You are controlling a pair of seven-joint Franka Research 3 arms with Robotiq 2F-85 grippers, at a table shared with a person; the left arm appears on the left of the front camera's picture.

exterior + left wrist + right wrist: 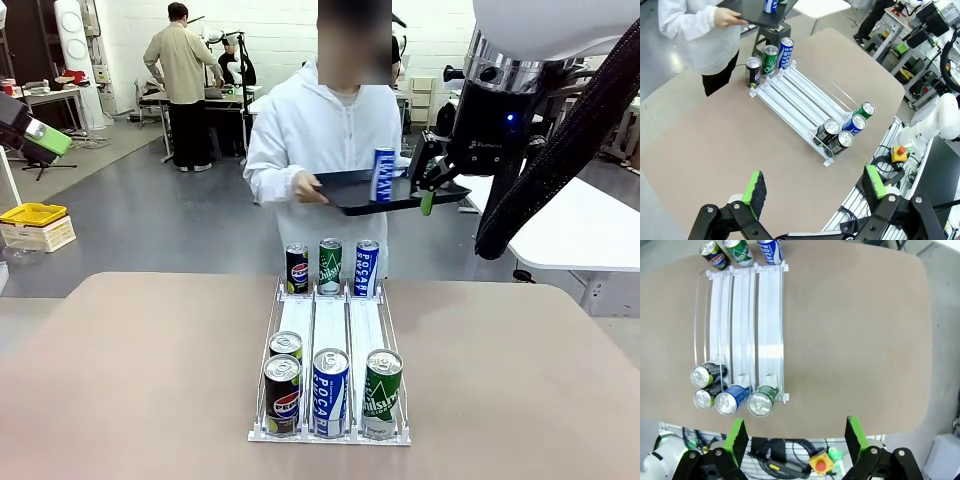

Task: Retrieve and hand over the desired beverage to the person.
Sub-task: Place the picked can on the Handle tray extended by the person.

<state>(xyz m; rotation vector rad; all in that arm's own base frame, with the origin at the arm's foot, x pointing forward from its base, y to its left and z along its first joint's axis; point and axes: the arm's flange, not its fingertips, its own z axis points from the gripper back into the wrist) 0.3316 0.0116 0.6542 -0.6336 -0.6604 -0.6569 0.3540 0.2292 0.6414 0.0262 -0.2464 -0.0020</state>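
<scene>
**Blue and green cans on the person's tray, both hands spread above the counter**

From the front, the person [325,130] in the white hooded jacket stands at the far edge of the counter [130,380], holding a black tray [350,190] with one blue-and-white can [383,175] upright on it and a green one hidden behind. The right hand [425,185] hangs high beside the tray's right end with its green pads apart; whether a pad touches the tray is hard to judge from this angle.

The left wrist view shows what the front view only partly shows: the left hand [815,187], fingers spread wide and holding nothing, well above the counter's near side. The right wrist view looks straight down on the rack [742,330] from above, its own green pads standing wide with nothing between them.

The white wire rack has three lanes. At its far end stand three cans: a dark Pepsi can [297,268], a green can [330,265] and a blue Pocari can [367,267]. At the near end are four: two dark Pepsi cans [283,392] one behind the other, a blue Pocari can [330,390] and a green can [381,392]. That makes nine cans with the two on the tray.

A person in a beige jacket [180,80] stands at a bench far behind.
</scene>
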